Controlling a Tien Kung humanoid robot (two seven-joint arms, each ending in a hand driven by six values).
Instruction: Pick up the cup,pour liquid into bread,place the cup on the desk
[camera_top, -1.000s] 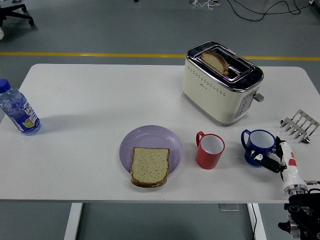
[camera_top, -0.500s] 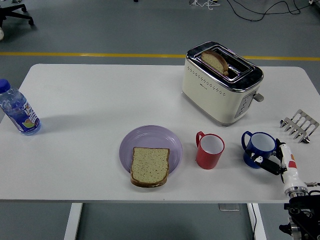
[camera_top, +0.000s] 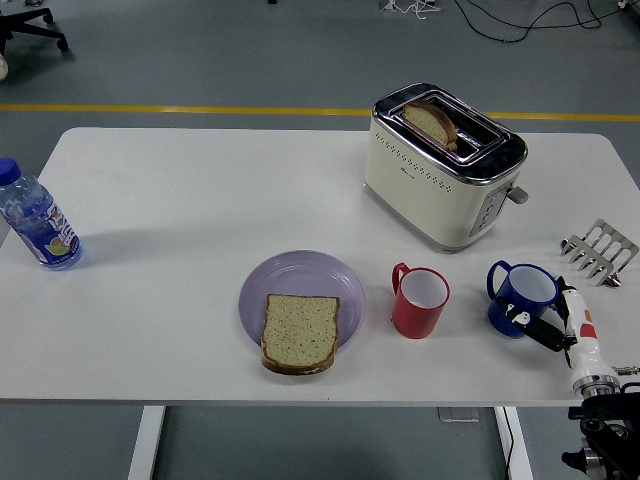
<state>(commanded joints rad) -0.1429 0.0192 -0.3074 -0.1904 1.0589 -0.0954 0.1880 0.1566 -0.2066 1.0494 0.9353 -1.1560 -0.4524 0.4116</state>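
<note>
The right hand (camera_top: 560, 325) has black fingers (camera_top: 540, 330) with white tips, a white palm with a red mark, a metal wrist collar and a black forearm (camera_top: 608, 445).

White table (camera_top: 200, 200) — bottle (camera_top: 35, 220), plate (camera_top: 300, 285), toaster (camera_top: 440, 165), red cup (camera_top: 420, 302), blue cup (camera_top: 520, 297), rack (camera_top: 598, 252).
</note>
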